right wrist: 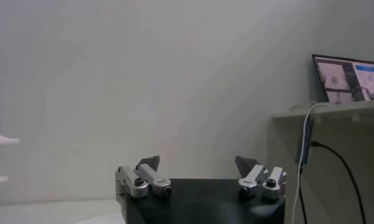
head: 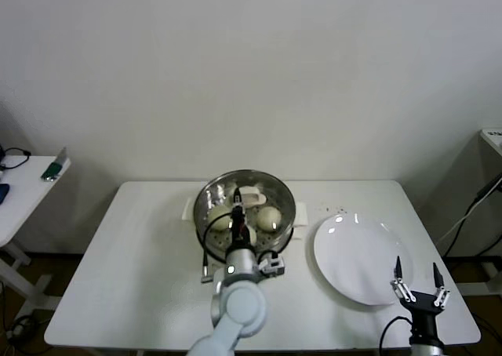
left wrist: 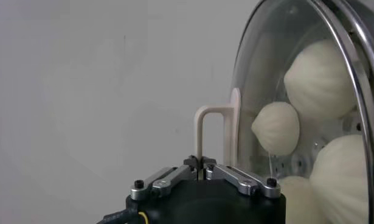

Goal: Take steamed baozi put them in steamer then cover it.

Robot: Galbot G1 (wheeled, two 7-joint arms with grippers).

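Observation:
The steel steamer (head: 287, 201) stands at the table's back middle on its white base. The clear glass cover (head: 270, 188) lies over it; I cannot tell whether it rests fully on the rim. My left gripper (head: 237, 215) is shut on the cover's cream bar handle (head: 251, 197). The left wrist view shows the gripper (left wrist: 200, 163) clamped on the handle (left wrist: 200, 125), beside the glass (left wrist: 259, 67). Steamed baozi (head: 269, 218) lie inside and show through the glass (left wrist: 276, 126). My right gripper (head: 417, 278) is open and empty at the table's front right, also seen in the right wrist view (right wrist: 197, 163).
An empty white plate (head: 357, 254) lies right of the steamer, just behind my right gripper. A side table (head: 23, 191) with small items stands at the left. A shelf (head: 492, 136) with cables is at the right, and a laptop (right wrist: 348, 76) sits on it.

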